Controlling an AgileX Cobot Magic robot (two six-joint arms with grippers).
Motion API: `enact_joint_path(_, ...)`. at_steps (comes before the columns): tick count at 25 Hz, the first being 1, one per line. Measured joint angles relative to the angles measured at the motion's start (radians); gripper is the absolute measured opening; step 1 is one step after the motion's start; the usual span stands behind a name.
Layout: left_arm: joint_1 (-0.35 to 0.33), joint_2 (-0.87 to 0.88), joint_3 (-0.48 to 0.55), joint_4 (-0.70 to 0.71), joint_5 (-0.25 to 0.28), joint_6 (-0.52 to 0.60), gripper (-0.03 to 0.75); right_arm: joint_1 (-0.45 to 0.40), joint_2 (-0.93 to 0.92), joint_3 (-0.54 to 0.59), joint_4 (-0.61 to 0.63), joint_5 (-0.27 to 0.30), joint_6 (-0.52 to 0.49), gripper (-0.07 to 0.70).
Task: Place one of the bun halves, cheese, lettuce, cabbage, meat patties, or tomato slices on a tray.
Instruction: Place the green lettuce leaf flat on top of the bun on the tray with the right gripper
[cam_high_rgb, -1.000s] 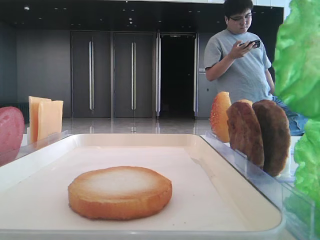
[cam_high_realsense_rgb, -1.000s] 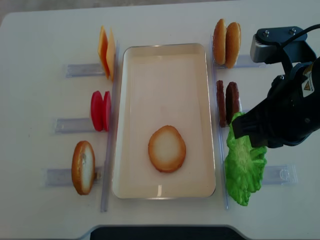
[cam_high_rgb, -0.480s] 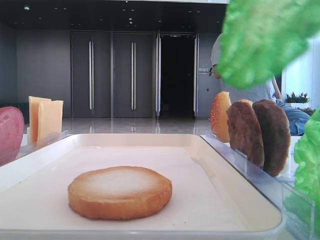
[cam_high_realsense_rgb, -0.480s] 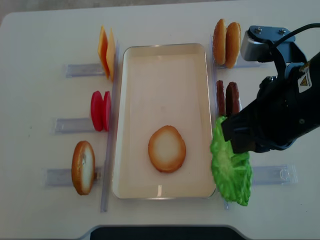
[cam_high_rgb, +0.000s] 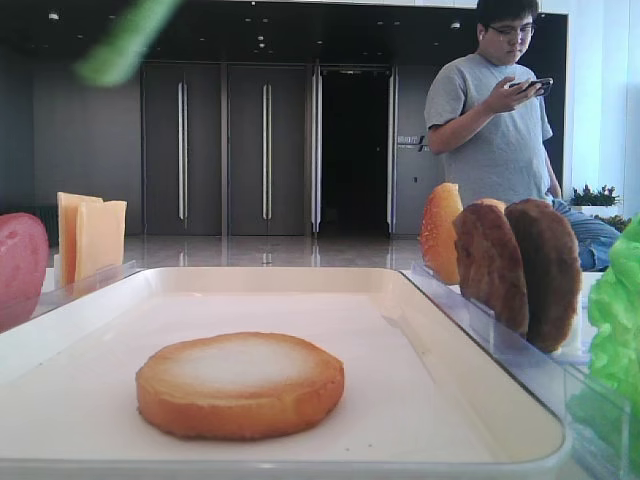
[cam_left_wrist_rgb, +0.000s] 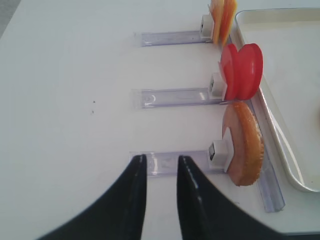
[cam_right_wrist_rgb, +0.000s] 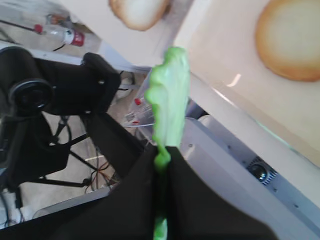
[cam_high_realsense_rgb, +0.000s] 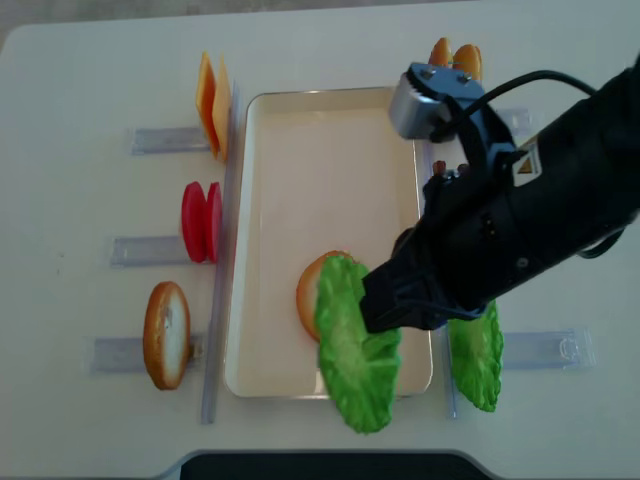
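bg: man w/ phone (cam_high_rgb: 490, 120) | dbl doors (cam_high_rgb: 225, 150) | clear holders (cam_left_wrist_rgb: 175, 97) | white table (cam_left_wrist_rgb: 65, 100)

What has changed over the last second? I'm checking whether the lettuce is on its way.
The right gripper, shut on the lettuce, carried it leftward from its holder to above the tray and bun half. Second leaf, patties, cheese, tomatoes stayed put.
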Motion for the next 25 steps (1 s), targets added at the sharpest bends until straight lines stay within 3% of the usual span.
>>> enact_joint_path(4, 0.0, 0.0, 0.0, 0.0, 0.0, 0.0, 0.159, 0.0, 0.096, 0.0, 0.18, -0.013, -0.196, 0.032)
enact_joint_path(11, 0.0, 0.0, 0.0, 0.0, 0.0, 0.0, 0.159, 0.0, 0.249, 0.0, 0.36, -0.04, -0.447, 0.032)
enact_joint_path(17, 0.0, 0.0, 0.0, 0.0, 0.0, 0.0, 0.159, 0.0, 0.328, 0.0, 0.449, -0.09, -0.641, 0.032)
enact_joint_path(25, 0.0, 0.0, 0.0, 0.001, 0.0, 0.0, 0.159, -0.004, 0.385, 0.0, 0.471, -0.166, -0.766, 0.032)
